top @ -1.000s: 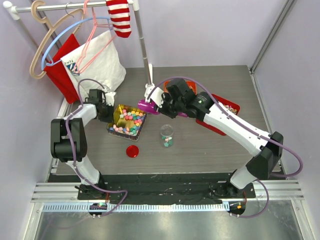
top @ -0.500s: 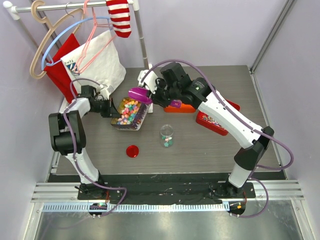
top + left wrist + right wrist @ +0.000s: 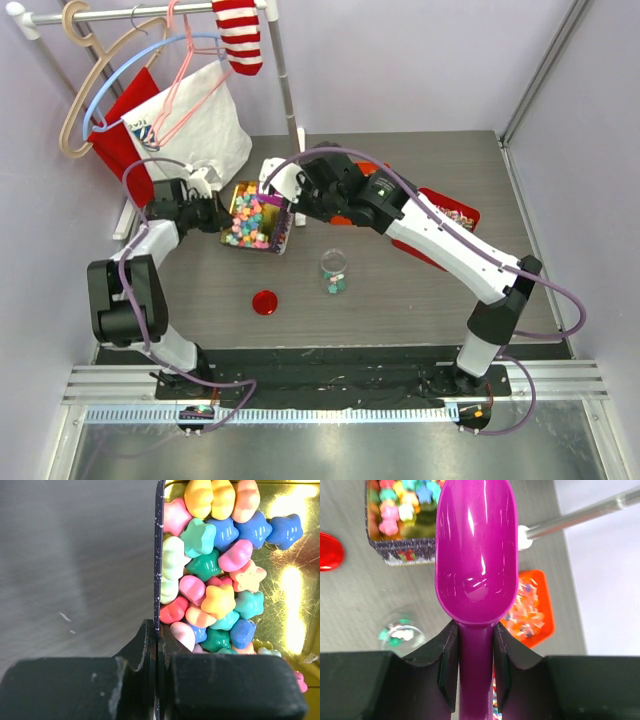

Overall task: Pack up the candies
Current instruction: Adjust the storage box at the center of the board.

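The candies [image 3: 215, 570] are small star-shaped and rounded sweets in mixed pastel colours, piled in a gold tin [image 3: 281, 240]. My left gripper [image 3: 157, 635] is shut on the tin's thin left wall [image 3: 159, 555]; in the top view this gripper [image 3: 218, 215] sits at the tin's left side. My right gripper [image 3: 476, 640] is shut on the handle of a purple scoop [image 3: 475, 545], whose bowl is empty. From above, the scoop [image 3: 277, 203] hangs over the tin's right part, with the right gripper [image 3: 288, 200] just to the right of it. More candies [image 3: 400, 505] show past the scoop.
A small glass jar [image 3: 334, 271] with a few sweets stands right of the tin, its red lid [image 3: 264, 302] lying nearer the front. An orange tin [image 3: 530, 605] and a red tin [image 3: 455, 215] sit behind my right arm. A clothes rack [image 3: 285, 90] stands at the back.
My right arm has swung the scoop left, from beside the tin to over it. My left gripper has lifted the tin, still gripping its wall.
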Controlling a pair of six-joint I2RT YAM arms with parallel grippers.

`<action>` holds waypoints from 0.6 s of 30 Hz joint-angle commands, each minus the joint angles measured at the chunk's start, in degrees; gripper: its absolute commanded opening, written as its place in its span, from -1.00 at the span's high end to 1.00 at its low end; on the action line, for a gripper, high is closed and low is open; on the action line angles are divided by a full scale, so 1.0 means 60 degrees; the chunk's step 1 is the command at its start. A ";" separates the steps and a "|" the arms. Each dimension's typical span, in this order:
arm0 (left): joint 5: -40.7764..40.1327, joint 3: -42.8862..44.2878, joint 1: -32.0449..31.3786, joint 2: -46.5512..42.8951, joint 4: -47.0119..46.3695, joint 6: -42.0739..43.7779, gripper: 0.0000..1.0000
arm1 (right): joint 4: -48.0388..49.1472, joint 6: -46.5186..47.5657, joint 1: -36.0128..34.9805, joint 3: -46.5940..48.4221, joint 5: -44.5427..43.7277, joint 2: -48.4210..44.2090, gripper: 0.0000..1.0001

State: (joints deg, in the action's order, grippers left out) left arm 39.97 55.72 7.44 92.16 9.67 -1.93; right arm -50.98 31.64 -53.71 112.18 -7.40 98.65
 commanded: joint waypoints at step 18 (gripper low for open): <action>-0.4038 -0.0835 -0.1240 -0.1737 -0.1642 0.0747 1.00 | 0.1378 0.2930 -0.1155 -0.0797 -0.4465 0.1516 0.99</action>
State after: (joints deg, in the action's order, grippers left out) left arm 18.41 50.17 0.84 83.00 2.31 0.97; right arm -45.95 46.06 -59.48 107.20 -28.73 106.43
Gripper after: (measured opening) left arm 0.026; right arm 0.333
